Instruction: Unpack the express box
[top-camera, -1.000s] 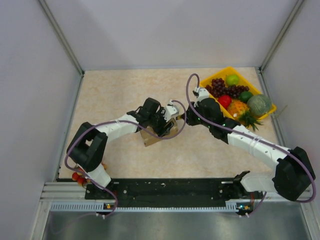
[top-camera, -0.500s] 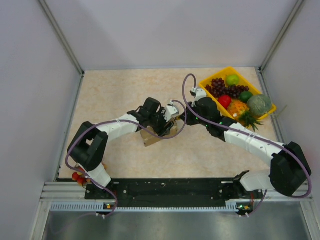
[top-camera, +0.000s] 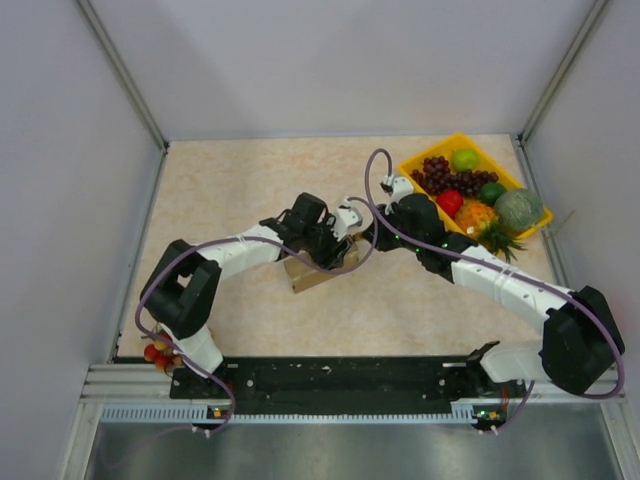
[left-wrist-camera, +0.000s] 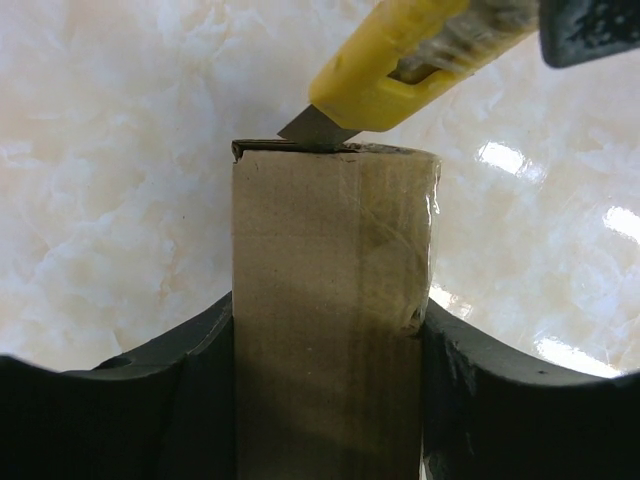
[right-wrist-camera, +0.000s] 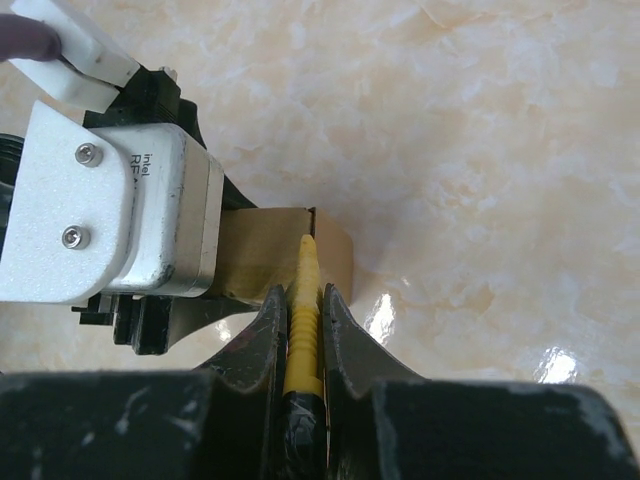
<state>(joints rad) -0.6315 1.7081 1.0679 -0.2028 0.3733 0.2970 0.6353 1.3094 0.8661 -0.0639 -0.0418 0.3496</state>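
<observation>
From above, you have the express box (top-camera: 318, 272) lying on the table (top-camera: 240, 180) a little to the 7 o'clock side of its centre; your left gripper (top-camera: 325, 250) sits over the box's 12 o'clock side, and your right gripper (top-camera: 362, 237) reaches in from 3 o'clock, just beside it; the yellow fruit tray (top-camera: 436, 150) stands well apart at 2 o'clock, holding grapes (top-camera: 440, 175) and other fruit; a small red cluster (top-camera: 157, 352) lies at 8 o'clock by the left arm's base.

In your left wrist view, the express box (left-wrist-camera: 330, 310) runs up the middle of the picture; your left fingers (left-wrist-camera: 195, 400) press against both long sides, gripping it; clear tape glints along its 3 o'clock edge; the blade of a yellow utility knife (left-wrist-camera: 385, 75) touches the box's far end, coming in from 1 o'clock.

In your right wrist view, your right fingers (right-wrist-camera: 268, 340) are clamped tight on the yellow utility knife (right-wrist-camera: 303, 330); its tip meets the top edge of the express box (right-wrist-camera: 290, 250); the left arm's wrist camera (right-wrist-camera: 110, 215) sits at 9 o'clock, covering most of the box.
</observation>
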